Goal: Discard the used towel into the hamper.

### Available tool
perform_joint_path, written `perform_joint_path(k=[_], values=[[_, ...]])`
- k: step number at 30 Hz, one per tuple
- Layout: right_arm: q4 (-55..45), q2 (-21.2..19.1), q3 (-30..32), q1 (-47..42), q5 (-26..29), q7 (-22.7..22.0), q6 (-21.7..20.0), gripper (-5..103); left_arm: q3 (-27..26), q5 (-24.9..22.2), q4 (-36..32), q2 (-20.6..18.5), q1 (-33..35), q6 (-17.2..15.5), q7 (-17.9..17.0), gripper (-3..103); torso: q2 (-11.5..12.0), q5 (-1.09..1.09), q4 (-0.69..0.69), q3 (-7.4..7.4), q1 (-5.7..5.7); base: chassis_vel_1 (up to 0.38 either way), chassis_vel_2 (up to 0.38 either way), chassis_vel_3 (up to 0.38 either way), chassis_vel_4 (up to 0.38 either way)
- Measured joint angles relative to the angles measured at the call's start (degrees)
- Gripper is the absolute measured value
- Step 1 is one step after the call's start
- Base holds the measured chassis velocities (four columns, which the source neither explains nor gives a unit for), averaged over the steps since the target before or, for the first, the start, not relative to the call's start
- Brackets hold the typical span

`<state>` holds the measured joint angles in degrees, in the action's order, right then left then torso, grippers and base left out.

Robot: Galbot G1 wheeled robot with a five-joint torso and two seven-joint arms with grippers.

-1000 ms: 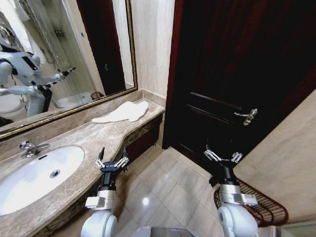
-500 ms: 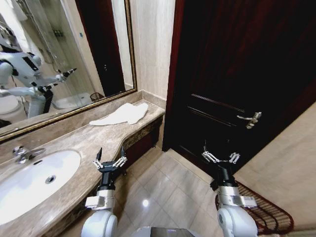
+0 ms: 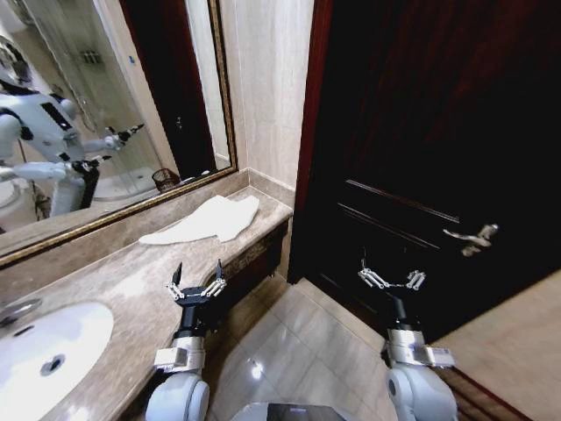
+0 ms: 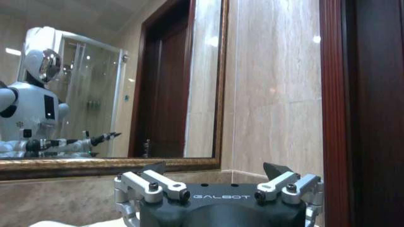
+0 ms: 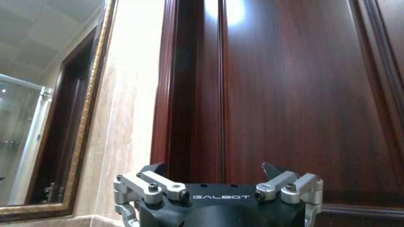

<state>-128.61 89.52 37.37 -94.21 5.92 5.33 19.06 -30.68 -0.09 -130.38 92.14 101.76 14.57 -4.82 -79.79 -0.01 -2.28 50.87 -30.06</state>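
Towel (image 3: 203, 221) first: it lies white and crumpled on the marble counter (image 3: 123, 272) near the far end, by the mirror's (image 3: 105, 105) corner, well ahead of us and untouched. Our fingers are spread wide on both sides and hold nothing. In the head view the left gripper (image 3: 197, 282) hangs over the counter's front edge, pointing toward the towel but well short of it; the left wrist view shows its jaws parted before the mirror frame and wall (image 4: 271, 85). Our right gripper (image 3: 392, 279) is raised over the floor tiles (image 3: 307, 342), facing the dark door (image 3: 421, 132), whose handle (image 3: 473, 237) sits off to its right; from the right wrist camera we see parted jaws against the door panel. A sink (image 3: 44, 346) sits at our near left.

We judge this the approach step: nothing is grasped yet. The next move calls for bringing the left gripper forward over the towel, lowering it and pinching a fold firmly enough that the cloth lifts whole.
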Motion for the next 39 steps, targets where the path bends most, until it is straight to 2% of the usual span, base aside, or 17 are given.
perform_joint_path(k=[4, 7, 9, 12, 19, 20, 23, 24, 27, 28, 32, 36, 39], values=[[0.2, -0.1, 0.0, 0.3, -0.1, -0.1, 0.7, 100, -0.1, -0.1, 0.1, 0.0, -0.1, -0.2, -0.2, 100, 0.0, -0.02, -0.01, 0.01, -0.04, -0.162, 0.175, 0.14, -0.161], [0.3, -0.1, 0.0, 0.3, -0.1, 0.0, 1.0, 100, -0.1, -0.3, 0.1, 0.0, -0.1, -0.3, -0.3, 100, 0.0, 0.04, -0.01, 0.01, -0.04, -0.067, 0.091, 0.021, -0.03], [0.3, 0.1, -0.1, 0.3, -0.2, 0.0, 1.3, 100, -0.2, -1.1, 0.1, 0.0, -0.3, -0.9, -0.5, 100, 0.0, -0.02, 0.02, 0.0, 0.01, -0.051, 0.023, -0.022, -0.008], [0.3, 0.2, -0.1, 0.3, -0.2, -0.1, 1.5, 100, -0.4, -2.4, 0.0, 0.0, -0.6, -2.1, -1.1, 100, 0.0, 0.01, 0.0, -0.01, 0.05, 0.04, -0.001, -0.056, 0.006], [0.9, 0.0, -0.2, 0.2, -1.7, 1.2, 1.3, 100, -1.5, -6.6, 0.3, 0.0, -3.2, -7.7, -3.8, 100, 0.0, 0.01, 0.0, -0.02, 0.05, 0.021, -0.01, -0.016, 0.019], [0.9, 0.0, -0.2, 0.2, -1.7, 1.2, 1.3, 100, -1.5, -6.6, 0.3, 0.0, -3.2, -7.7, -3.8, 100, 0.0, 0.01, 0.0, -0.02, 0.05, 0.0, 0.0, 0.0, 0.0], [1.2, -0.7, -0.3, 0.1, -1.8, 2.6, 1.2, 100, -1.6, -7.7, 1.9, 0.0, -6.1, -10.6, -4.6, 100, 0.0, 0.0, -0.01, 0.0, 0.01, 0.0, 0.0, 0.0, 0.0], [1.2, -0.7, -0.3, 0.1, -1.8, 2.6, 1.2, 100, -1.6, -7.7, 1.9, 0.0, -6.1, -10.6, -4.6, 100, 0.0, 0.0, -0.01, 0.0, 0.01, 0.0, 0.0, 0.0, 0.0], [2.1, -1.4, -0.3, 0.3, -1.9, 2.7, 1.8, 100, -2.2, -9.9, 4.2, 0.0, -9.9, -14.5, -5.7, 100, 0.0, 0.0, -0.01, 0.0, 0.01, 0.0, 0.0, 0.0, 0.0], [2.1, -1.4, -0.3, 0.3, -1.9, 2.7, 1.8, 100, -2.2, -9.9, 4.2, 0.0, -9.9, -14.5, -5.7, 100, 0.0, 0.0, -0.01, 0.0, 0.01, 0.0, 0.0, 0.0, 0.0], [3.7, -1.2, -1.0, 1.1, -2.0, 5.5, 5.1, 100, -2.1, -10.6, 7.9, 0.0, -14.9, -17.9, -6.4, 100, 0.0, 0.01, 0.0, 0.0, 0.01, 0.0, 0.0, 0.0, 0.0], [4.5, -1.2, -1.5, 1.7, -1.6, 7.1, 6.7, 100, -1.5, -10.0, 11.3, 0.0, -17.1, -18.2, -6.5, 100, 0.0, 0.0, 0.0, 0.0, 0.01, 0.0, 0.0, 0.0, 0.0], [5.8, -1.4, -1.3, 3.0, -2.1, 7.6, 10.2, 100, -1.2, -10.0, 15.6, 0.0, -19.9, -17.5, -6.6, 100, 0.0, 0.01, -0.01, 0.0, 0.01, 0.0, 0.0, 0.0, 0.0]])
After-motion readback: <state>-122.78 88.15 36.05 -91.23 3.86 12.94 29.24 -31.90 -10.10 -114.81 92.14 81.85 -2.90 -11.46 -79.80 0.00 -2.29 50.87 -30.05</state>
